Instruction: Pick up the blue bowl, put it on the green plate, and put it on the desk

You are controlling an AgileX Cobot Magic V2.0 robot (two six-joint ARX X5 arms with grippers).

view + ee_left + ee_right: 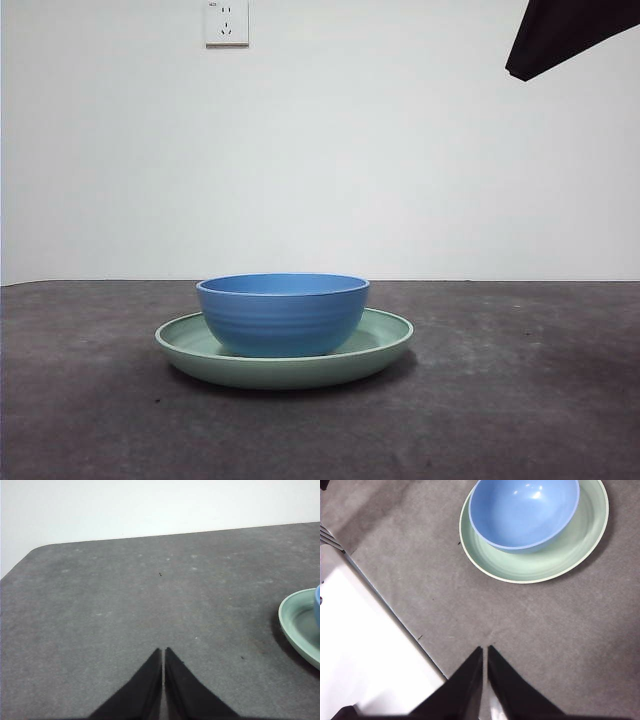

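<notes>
Above the dark grey matte surface (560,645), right hand (485,652) closed and empty, left hand (163,654) likewise closed, round ridged blue bowl (283,313) sitting upright inside wide pale green glossy plate (385,340), both hands well apart from it.

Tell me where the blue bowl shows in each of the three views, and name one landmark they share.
Front view: bowl low centre, sitting on the plate.
Left wrist view: only a blue sliver at the right edge, over the plate.
Right wrist view: top, right of centre, inside the plate.
Shared landmark: the green plate.
</notes>
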